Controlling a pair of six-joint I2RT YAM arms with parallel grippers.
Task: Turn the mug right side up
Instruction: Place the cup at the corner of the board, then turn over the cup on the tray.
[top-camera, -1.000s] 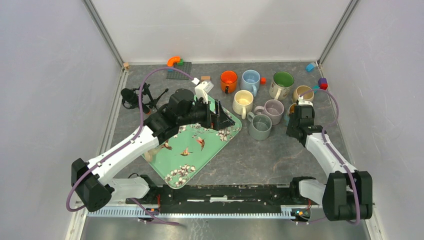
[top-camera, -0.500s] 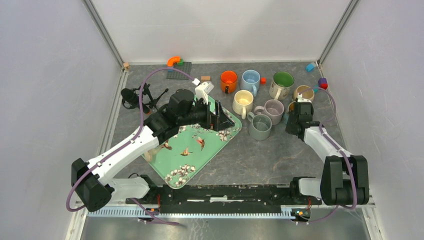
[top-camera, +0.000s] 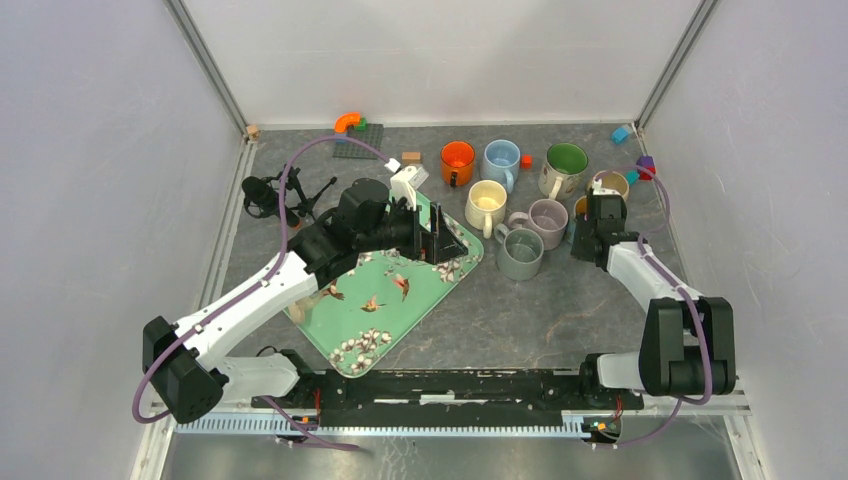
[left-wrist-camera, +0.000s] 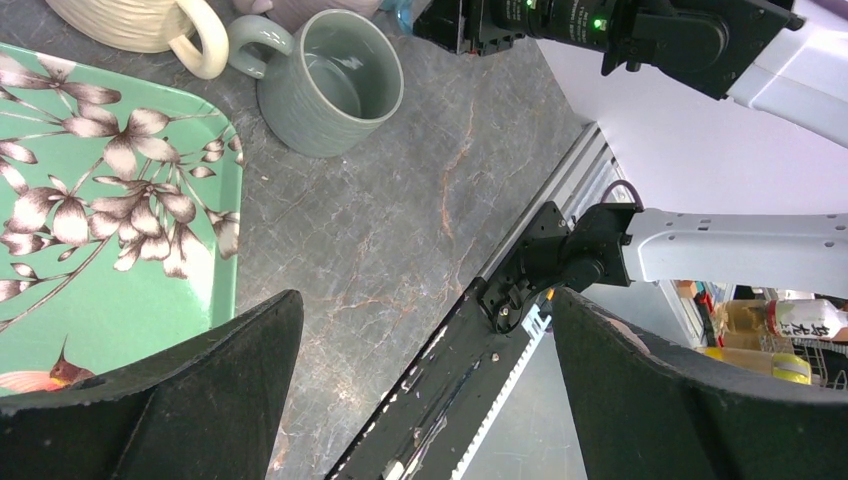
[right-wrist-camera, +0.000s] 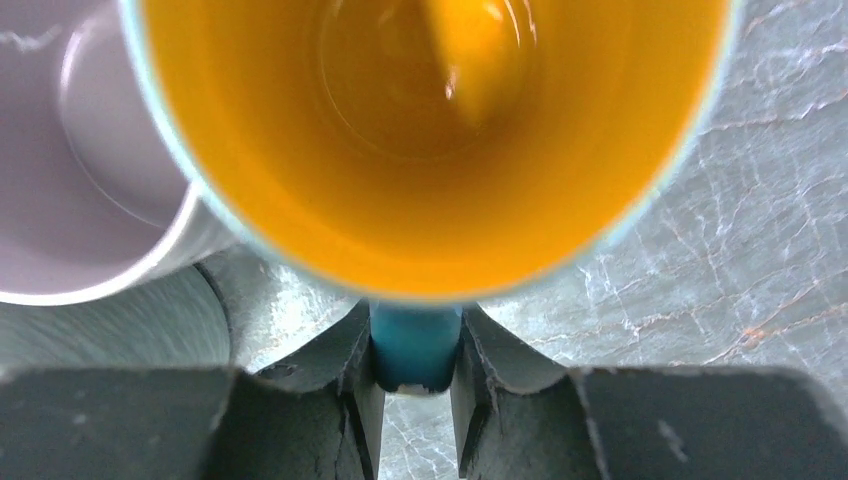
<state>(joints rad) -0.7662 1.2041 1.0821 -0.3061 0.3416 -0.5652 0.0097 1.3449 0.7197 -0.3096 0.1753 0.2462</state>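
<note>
Right gripper (right-wrist-camera: 415, 345) moved farther back, clamping mug (right-wrist-camera: 430, 130) handle.

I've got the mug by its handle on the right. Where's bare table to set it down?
The biggest bare patch is the near-centre table, bordered by the tray, grey mug and right arm. A thinner strip runs behind the mug row, along the back wall. It is crowded at the right jaws, where the held mug sits close beside the lilac mug.
</note>
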